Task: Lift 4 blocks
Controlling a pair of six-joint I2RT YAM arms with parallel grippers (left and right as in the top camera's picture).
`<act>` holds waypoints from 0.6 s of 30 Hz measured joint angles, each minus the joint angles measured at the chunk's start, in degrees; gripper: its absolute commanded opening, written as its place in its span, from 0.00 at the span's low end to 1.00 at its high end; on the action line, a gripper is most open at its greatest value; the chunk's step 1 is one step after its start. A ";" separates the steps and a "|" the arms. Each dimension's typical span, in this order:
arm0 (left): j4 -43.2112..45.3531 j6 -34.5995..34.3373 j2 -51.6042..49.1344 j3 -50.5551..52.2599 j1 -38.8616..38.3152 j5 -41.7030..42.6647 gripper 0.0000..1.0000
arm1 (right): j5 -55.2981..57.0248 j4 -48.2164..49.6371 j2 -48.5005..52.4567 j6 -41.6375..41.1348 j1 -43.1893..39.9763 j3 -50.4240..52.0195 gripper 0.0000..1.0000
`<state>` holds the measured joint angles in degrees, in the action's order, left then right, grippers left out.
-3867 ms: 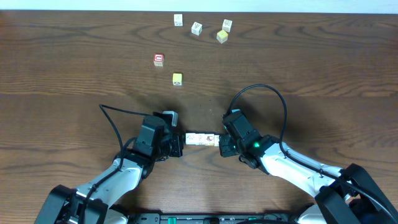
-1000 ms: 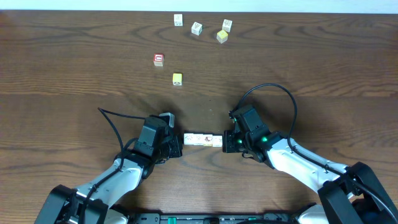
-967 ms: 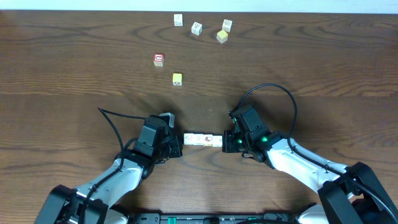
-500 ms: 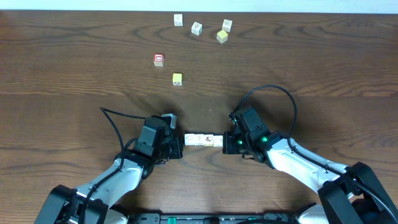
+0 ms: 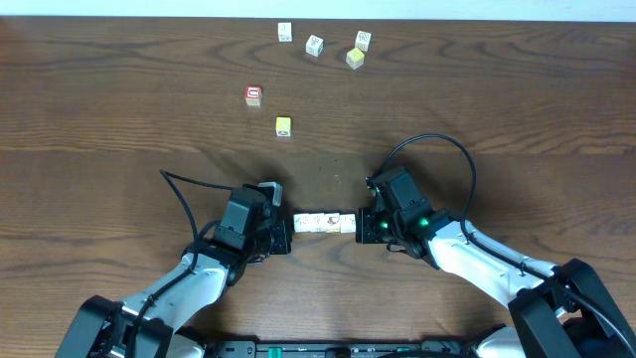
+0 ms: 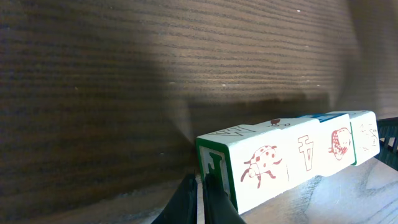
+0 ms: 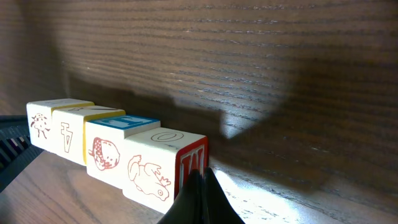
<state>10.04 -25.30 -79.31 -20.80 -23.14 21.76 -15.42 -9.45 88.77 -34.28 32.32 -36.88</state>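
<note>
Four wooden blocks point(image 5: 326, 222), cream cubes with crisp edges and red printed drawings, form one straight row end to end near the front of the dark, grained wood surface point(image 5: 119, 119). The left claw point(image 5: 285, 235), its fingers pressed together, butts against the green-lettered end block. The right claw point(image 5: 362, 228), likewise closed, presses on the red-faced block at the other end. Whether the row clears the surface I cannot tell. A red cube point(image 5: 253, 94) and a yellow cube point(image 5: 283, 125) sit well apart, farther back.
</note>
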 measured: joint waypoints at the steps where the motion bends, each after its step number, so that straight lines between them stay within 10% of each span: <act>1: 0.00 0.04 0.00 0.00 0.00 0.00 0.07 | 0.00 -0.02 0.00 0.09 0.00 0.00 0.01; 18: 0.04 0.07 0.00 0.00 -0.02 0.87 0.07 | 3.69 -2.45 0.00 4.00 -1.07 0.00 0.01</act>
<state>10.09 -25.23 -79.31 -20.80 -23.16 22.63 -11.73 -11.90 88.77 -30.28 31.24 -36.88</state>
